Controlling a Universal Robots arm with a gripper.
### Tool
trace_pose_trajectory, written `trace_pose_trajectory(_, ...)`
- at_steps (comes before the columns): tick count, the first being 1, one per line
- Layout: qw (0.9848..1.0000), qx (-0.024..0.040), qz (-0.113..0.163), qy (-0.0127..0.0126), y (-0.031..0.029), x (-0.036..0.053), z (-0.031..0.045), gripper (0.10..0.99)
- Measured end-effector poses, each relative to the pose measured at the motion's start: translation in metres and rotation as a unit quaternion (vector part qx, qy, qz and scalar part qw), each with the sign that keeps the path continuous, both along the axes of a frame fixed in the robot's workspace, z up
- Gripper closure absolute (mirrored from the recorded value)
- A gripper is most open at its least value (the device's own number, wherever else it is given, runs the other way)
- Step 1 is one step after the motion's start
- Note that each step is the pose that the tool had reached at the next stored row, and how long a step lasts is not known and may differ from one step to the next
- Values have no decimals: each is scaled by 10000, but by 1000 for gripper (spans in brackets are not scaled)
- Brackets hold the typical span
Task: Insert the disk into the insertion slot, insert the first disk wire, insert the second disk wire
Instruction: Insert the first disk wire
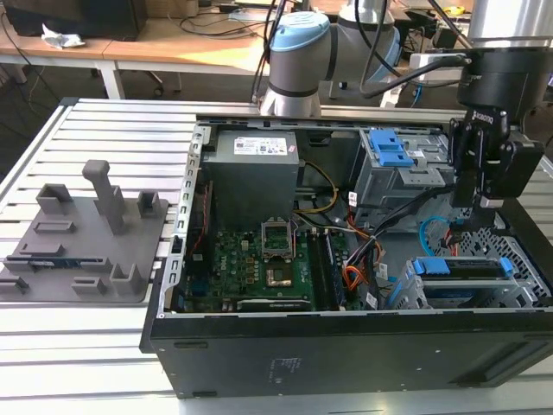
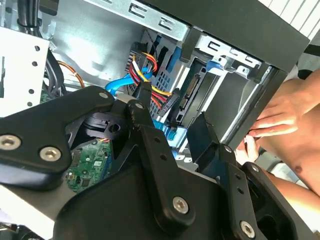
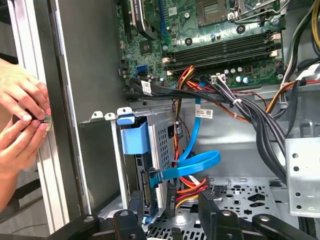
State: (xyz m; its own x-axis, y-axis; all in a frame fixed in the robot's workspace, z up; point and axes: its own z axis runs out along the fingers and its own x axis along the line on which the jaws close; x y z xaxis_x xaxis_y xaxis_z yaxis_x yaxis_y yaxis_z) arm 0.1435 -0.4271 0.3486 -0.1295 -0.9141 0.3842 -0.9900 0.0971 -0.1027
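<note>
The disk (image 3: 144, 186) stands in its blue frame (image 1: 458, 266) inside the insertion slot (image 3: 161, 142), a grey perforated bay in the open computer case. The second disk wire (image 3: 200, 162), a flat light blue loop, ends in a plug (image 3: 153, 178) at the disk's rear edge. The first disk wire (image 3: 194, 186), red-orange, ends in a small black plug (image 3: 171, 197) right beside it; I cannot tell whether that plug is seated. My gripper (image 3: 170, 206) hangs open just behind these plugs, a finger on either side, touching nothing. It also shows in the exterior view (image 1: 477, 206) and the second wrist view (image 2: 172, 107).
A person's hands (image 3: 22, 117) are together outside the case, beyond its wall, well away from my fingers. A thick black cable bundle (image 3: 260, 130) crosses above the bay. The motherboard (image 1: 259, 264) and a taller grey cage (image 1: 393, 164) fill the case.
</note>
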Motion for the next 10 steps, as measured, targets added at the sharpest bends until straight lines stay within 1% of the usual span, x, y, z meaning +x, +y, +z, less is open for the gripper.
trace_pose_trajectory(1, 10000, -20, 0, 0, -1, 0, -20, 525)
trace_pose_trajectory(4, 10000, -57, 0, 0, 0, 0, -35, 541)
trace_pose_trajectory(5, 10000, -77, 0, 0, 0, 0, -39, 608)
trace_pose_trajectory(6, 9999, -105, 0, 0, 0, 0, -43, 608)
trace_pose_trajectory(7, 9999, -137, 0, 0, 2, 0, -46, 678)
trace_pose_trajectory(10, 9998, -213, 0, 0, 15, 0, -53, 678)
